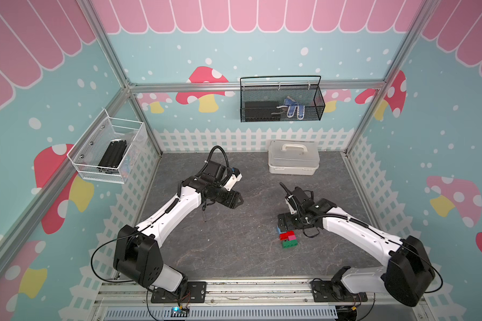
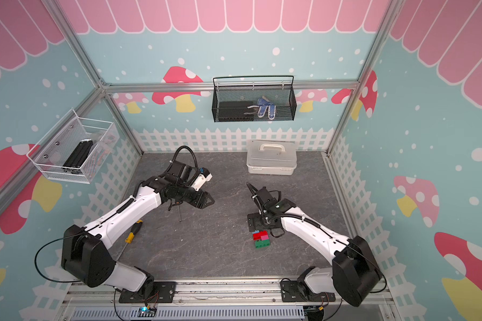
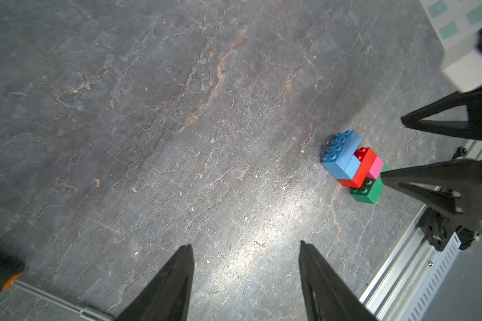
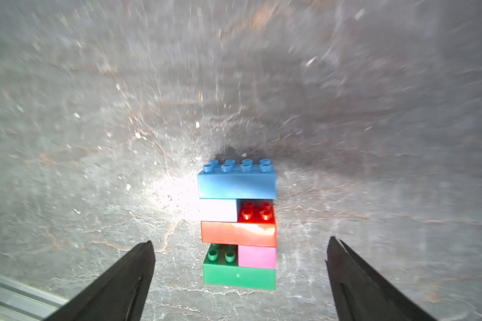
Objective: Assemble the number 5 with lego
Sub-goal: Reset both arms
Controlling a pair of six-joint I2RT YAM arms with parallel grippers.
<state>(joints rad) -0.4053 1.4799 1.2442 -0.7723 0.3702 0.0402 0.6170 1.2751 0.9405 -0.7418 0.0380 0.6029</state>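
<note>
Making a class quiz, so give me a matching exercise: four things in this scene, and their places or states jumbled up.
1 long blue brick
2 pink brick
3 screwdriver
4 right gripper

A open, empty
B between red brick and green brick
C beside the left arm
D at the end opposite the green brick

Pairs: 1-D, 2-B, 3-C, 4-A

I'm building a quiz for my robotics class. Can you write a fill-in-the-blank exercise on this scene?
1. The brick stack has ____ bricks.
2. The pink brick sits between the red brick and the ____ one.
3. The right gripper is ____, gripping nothing.
4. The screwdriver has a black and ____ handle.
Missing: five; green; open; yellow.
</note>
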